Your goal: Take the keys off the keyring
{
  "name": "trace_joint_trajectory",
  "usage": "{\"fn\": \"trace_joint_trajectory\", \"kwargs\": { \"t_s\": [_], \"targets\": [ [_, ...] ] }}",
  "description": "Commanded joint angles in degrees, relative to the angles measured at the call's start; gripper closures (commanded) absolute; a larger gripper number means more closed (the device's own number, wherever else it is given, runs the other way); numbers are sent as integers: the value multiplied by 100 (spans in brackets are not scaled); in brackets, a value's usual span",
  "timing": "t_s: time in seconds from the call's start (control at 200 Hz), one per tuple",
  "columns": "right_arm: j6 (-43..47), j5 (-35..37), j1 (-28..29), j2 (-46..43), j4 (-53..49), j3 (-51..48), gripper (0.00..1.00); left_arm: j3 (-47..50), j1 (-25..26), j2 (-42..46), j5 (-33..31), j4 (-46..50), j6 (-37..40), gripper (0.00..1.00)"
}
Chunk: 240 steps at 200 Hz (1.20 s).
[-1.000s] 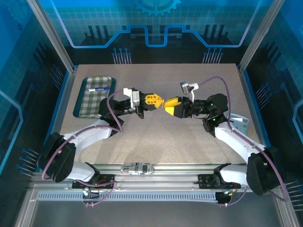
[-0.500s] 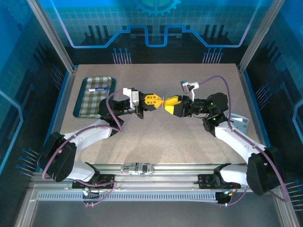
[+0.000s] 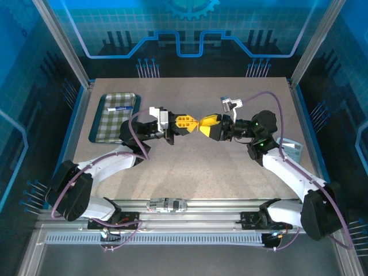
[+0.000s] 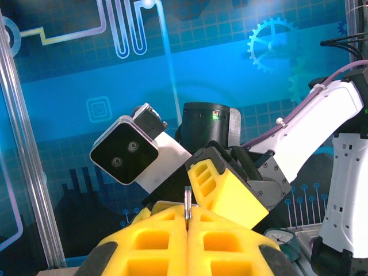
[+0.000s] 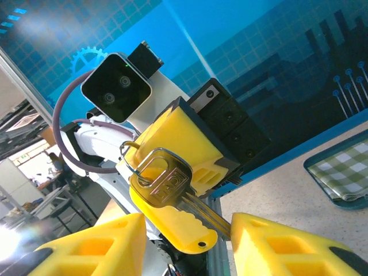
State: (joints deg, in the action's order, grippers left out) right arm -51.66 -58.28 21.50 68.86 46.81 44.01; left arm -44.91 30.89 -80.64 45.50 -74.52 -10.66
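Both grippers meet in mid-air above the table's middle. My left gripper (image 3: 194,122) (image 4: 187,217) is shut, and a thin metal edge of the keyring (image 4: 187,200) sticks up between its tips. In the right wrist view a silver key (image 5: 165,175) hangs by its head from the wire ring (image 5: 127,154), which runs in behind the left gripper's yellow fingers (image 5: 181,135). The left gripper's yellow fingers lie behind the key. My right gripper (image 3: 202,126) (image 5: 188,225) is open, with the key's blade pointing down between its fingers, its tip near the right one.
A green checked tray (image 3: 109,123) (image 5: 345,172) sits at the table's back left with a small white tube (image 3: 119,107) in it. A small clock-like piece (image 3: 290,150) (image 4: 282,238) lies by the right edge. The table below the grippers is bare.
My right gripper has edged toward the back, and its wrist has lifted slightly. The left arm has not moved.
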Motion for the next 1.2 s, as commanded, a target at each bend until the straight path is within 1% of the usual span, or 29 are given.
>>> {"fn": "trace_joint_trajectory", "kwargs": {
  "t_s": [0.0,0.03,0.12,0.205,0.28,0.44,0.59,0.665,0.751,0.836,1.196],
  "targets": [
    [405,203,99,-166,-327,201,52,-62,-13,-4,153,-244,-103,100],
    [445,199,100,-186,-345,195,50,-62,-14,-2,155,-243,-100,100],
    [607,200,147,-257,-498,224,49,-71,-12,-4,144,-246,-96,100],
    [980,299,211,-333,-1003,295,49,-75,-13,-29,160,-278,-134,100],
    [1188,462,232,-403,-1218,301,49,-83,-20,-36,165,-328,-180,100],
    [1506,773,149,-600,-1590,270,53,-89,-13,-4,185,-301,-191,100],
    [1809,939,14,-849,-1957,262,52,-97,-16,5,175,-254,-165,100],
    [1987,918,-5,-931,-2196,312,49,-102,-21,-2,171,-252,-165,100],
    [2002,742,-5,-936,-2170,344,47,-121,-13,-26,182,-297,-221,100],
    [2027,644,25,-907,-2177,380,46,-143,-13,-64,220,-379,-317,100],
    [2192,508,323,-709,-2214,567,51,-181,-16,-116,330,-484,-489,100]
  ]
}}
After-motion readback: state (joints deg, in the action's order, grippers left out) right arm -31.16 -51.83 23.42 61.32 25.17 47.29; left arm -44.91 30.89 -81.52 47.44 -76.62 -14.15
